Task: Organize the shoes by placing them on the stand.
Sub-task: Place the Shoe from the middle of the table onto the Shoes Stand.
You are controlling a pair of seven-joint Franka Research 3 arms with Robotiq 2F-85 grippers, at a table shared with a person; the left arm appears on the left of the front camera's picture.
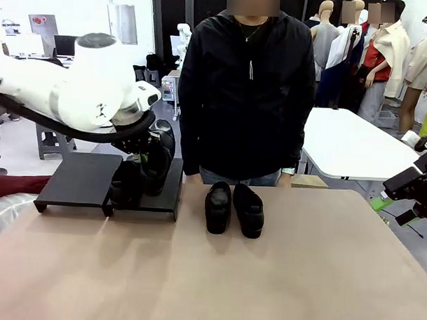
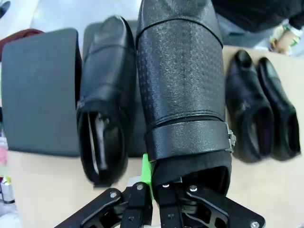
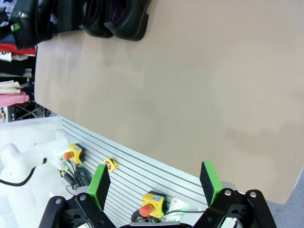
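Observation:
My left gripper (image 1: 149,156) is shut on the heel rim of a black textured shoe (image 1: 159,168), holding it toe-down over the right panel of the black stand (image 1: 78,178). In the left wrist view this held shoe (image 2: 180,80) runs away from the gripper (image 2: 153,176), over the stand (image 2: 40,90). A second shoe (image 1: 125,186) lies on the stand just left of it (image 2: 104,99). A pair of matching shoes (image 1: 217,206) (image 1: 249,211) stands on the tan table in front of the person. My right gripper (image 1: 395,208) hangs open and empty off the table's right edge (image 3: 155,185).
A person in a black jacket (image 1: 247,91) stands at the far side of the table (image 1: 209,279), behind the shoe pair. A white table (image 1: 354,144) stands behind on the right. The stand's left panel is bare. Emergency-stop boxes (image 3: 152,203) sit below the right gripper.

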